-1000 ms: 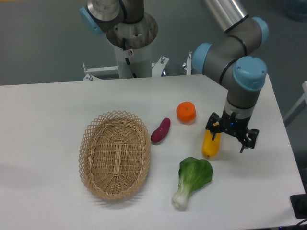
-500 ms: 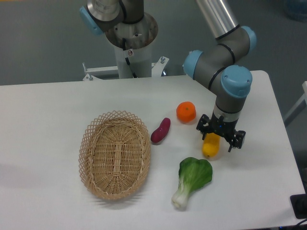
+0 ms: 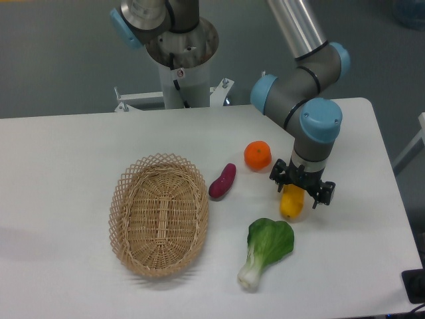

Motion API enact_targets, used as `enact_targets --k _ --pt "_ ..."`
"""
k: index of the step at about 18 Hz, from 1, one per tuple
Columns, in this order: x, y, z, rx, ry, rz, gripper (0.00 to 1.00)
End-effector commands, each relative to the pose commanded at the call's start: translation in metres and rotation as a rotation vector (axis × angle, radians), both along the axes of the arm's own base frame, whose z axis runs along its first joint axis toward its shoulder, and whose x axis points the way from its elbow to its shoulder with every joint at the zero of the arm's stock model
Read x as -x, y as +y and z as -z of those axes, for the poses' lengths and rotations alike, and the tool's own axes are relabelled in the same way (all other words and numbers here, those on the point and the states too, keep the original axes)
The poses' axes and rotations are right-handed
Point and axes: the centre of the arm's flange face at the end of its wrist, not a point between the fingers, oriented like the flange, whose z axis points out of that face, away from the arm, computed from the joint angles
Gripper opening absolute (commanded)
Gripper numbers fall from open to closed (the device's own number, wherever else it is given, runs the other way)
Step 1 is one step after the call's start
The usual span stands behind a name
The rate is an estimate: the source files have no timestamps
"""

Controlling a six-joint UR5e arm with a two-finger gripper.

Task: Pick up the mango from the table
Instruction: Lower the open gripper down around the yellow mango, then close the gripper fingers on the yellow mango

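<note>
Bench: white bench (image 3: 73, 166) before a grey floor; the robot's pedestal base (image 3: 180, 53) stands at its far edge.
Basket: oval wicker basket (image 3: 159, 214), left of centre, nothing visible in it.
Sweet potato: purple sweet potato (image 3: 222, 181) just right of the basket's rim, apart from it.
Orange: round orange (image 3: 257, 155) beyond the sweet potato, near the claw's left side.
Bok choy: green bok choy (image 3: 267, 249) toward the near edge, leaves close under the mango's near end, white stalk pointing to the front.
Mango: yellow mango (image 3: 291, 203) lies on the bench right of the sweet potato, long axis running near to far; its far end is hidden under the claw.
Claw: black claw (image 3: 301, 186) pointing down, directly over the mango's far half, one finger on each side of the fruit.
Opening: set wide enough to straddle the mango; cannot tell whether the fingers touch it.
</note>
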Motion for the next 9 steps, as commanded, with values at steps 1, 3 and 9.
enact_targets --k 1,3,9 --pt "-0.0006 0.0001 0.0023 0.002 0.007 -0.011 1.00" --pt "-0.0009 0.0034 0.0014 0.004 0.032 -0.021 0.86" --pt "-0.0002 0.0040 -0.0017 -0.001 0.037 -0.021 0.52"
